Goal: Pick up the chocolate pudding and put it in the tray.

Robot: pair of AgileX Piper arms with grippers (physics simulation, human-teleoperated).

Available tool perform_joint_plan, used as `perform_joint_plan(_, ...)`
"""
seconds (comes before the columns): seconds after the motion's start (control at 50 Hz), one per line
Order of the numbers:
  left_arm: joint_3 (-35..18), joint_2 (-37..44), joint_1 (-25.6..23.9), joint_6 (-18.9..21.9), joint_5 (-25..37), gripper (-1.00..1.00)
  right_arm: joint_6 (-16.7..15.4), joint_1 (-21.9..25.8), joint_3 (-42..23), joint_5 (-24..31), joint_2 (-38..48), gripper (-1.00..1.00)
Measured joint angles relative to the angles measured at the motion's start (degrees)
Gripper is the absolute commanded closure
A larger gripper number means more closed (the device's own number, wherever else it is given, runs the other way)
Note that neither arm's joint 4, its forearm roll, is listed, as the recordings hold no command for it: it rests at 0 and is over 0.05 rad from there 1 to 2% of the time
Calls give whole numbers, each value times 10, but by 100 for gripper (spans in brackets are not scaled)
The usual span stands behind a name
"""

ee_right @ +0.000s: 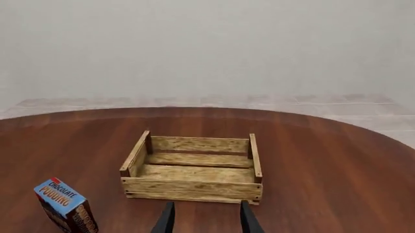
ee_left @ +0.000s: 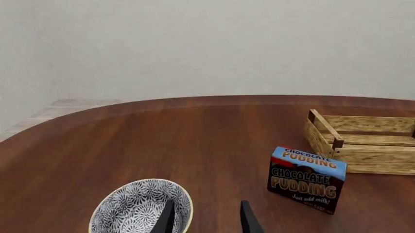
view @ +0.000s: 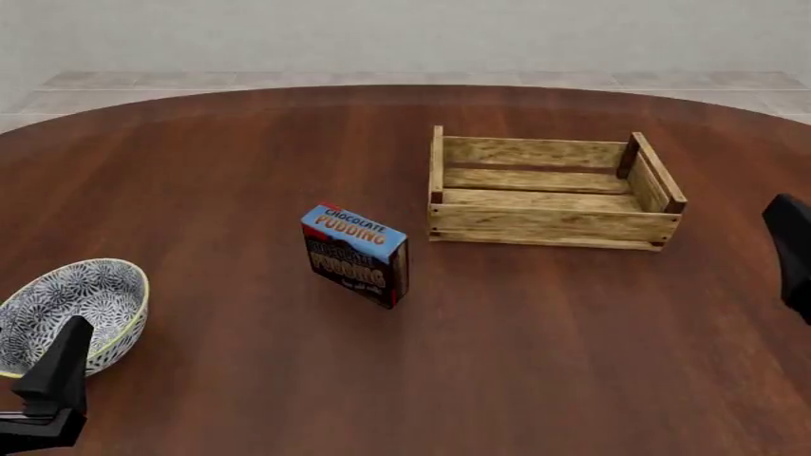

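The chocolate pudding (view: pixel 355 255) stands upright on the table, left of the tray (view: pixel 552 225), and the two do not touch. The tray is an empty wooden-slat crate. My left gripper (ee_left: pixel 207 221) is open at the near left, well short of the chocolate pudding (ee_left: pixel 306 179), with nothing between its fingers. My right gripper (ee_right: pixel 206 219) is open too and holds nothing. It hovers on the near side of the tray (ee_right: pixel 194 188), with the chocolate pudding (ee_right: pixel 65 206) off to one side. In the front view the right arm (view: pixel 792 252) shows only at the right edge.
A blue-and-white patterned bowl (view: pixel 70 313) with a yellow rim sits at the near left, right beside the left arm (view: pixel 53 385). The round wooden table's far edge (view: pixel 405 88) curves behind the tray.
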Motion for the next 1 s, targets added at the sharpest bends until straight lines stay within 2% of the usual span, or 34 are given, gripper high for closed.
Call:
perform_joint_plan(0.08, 0, 0, 0, 0, 0, -100, -22, 6, -39, 5, 49, -100)
perform_joint_plan(0.46, 0, 0, 0, 0, 0, -100, -77, 76, -226, 41, 233, -100)
perform_joint_plan(1.0, 0, 0, 0, 0, 0, -100, -101, 214, -420, 74, 441, -100)
